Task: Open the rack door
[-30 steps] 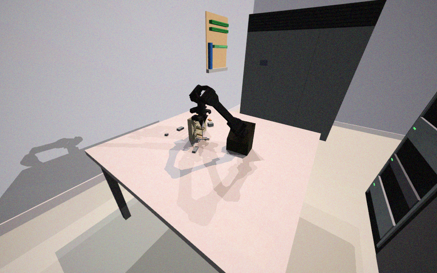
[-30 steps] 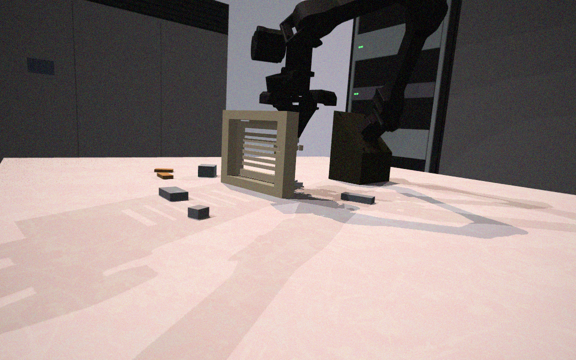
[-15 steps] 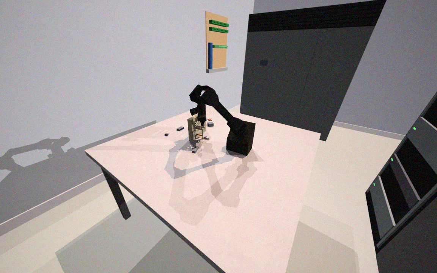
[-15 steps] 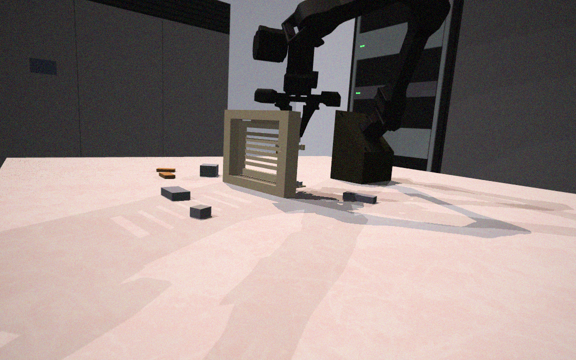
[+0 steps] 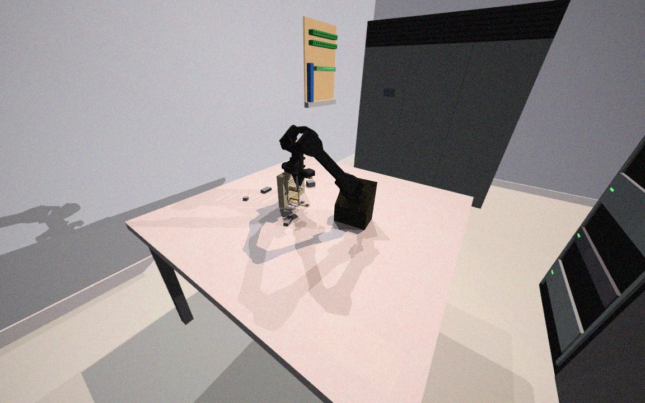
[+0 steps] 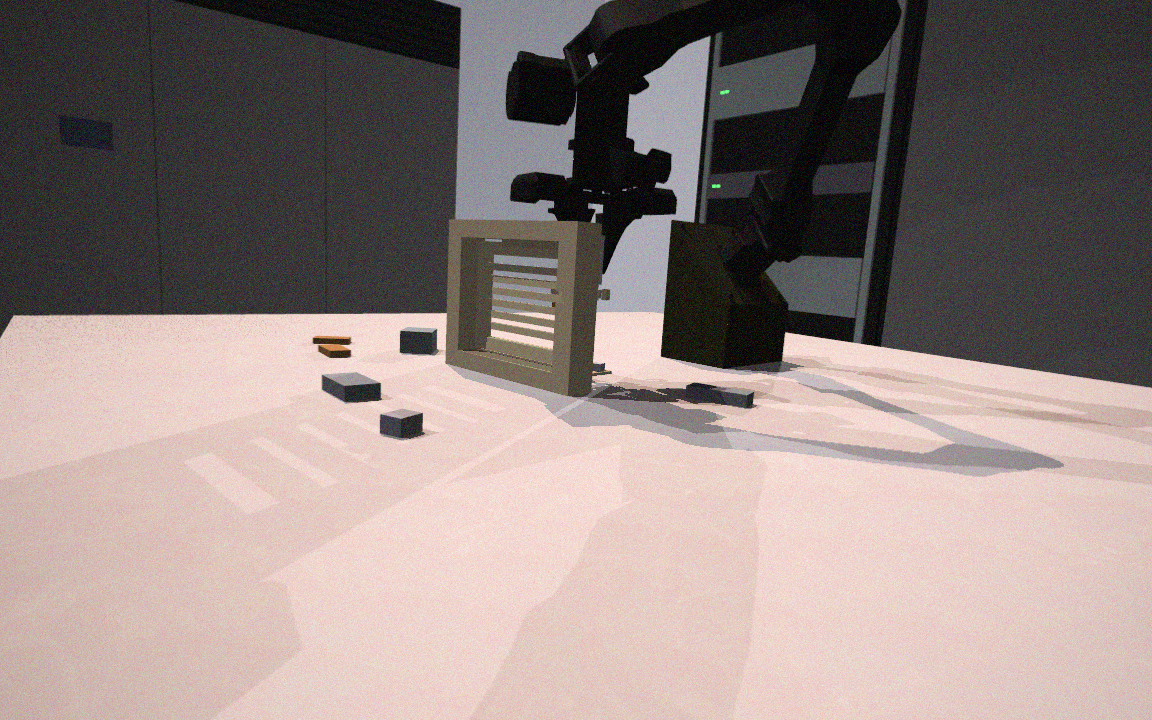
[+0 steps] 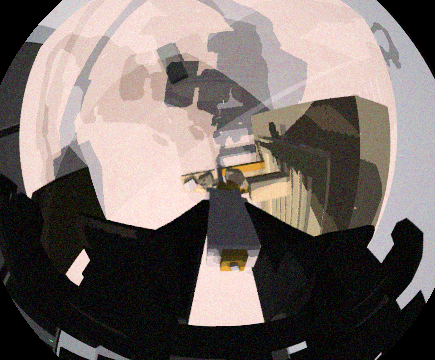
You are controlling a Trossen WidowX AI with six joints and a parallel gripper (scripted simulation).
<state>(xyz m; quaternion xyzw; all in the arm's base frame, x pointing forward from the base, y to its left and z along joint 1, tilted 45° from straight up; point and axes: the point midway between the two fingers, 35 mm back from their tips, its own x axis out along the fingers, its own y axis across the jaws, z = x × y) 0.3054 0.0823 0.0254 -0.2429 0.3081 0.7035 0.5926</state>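
Observation:
The tan rack frame (image 5: 283,192) (image 6: 578,313) (image 7: 374,130) stands upright on the table, with thin slats inside. My gripper (image 5: 297,184) (image 7: 225,207) points down on the side facing the arm's base. It is shut on the grey upright handle (image 7: 232,220), whose block shows between the black fingers in the wrist view. The gripper and handle stand twisted relative to the frame's top bar, which runs down the right of that view. In the exterior view the frame hides one finger and the handle. The door's own opening angle is hard to tell.
A dark block (image 5: 288,220) (image 6: 720,394) lies near the frame's foot on the handle side. Behind the frame lie grey blocks (image 6: 350,386) (image 6: 401,423) (image 6: 418,341) and orange pieces (image 6: 334,351). The arm's dark base (image 5: 357,207) (image 6: 696,300) stands close by.

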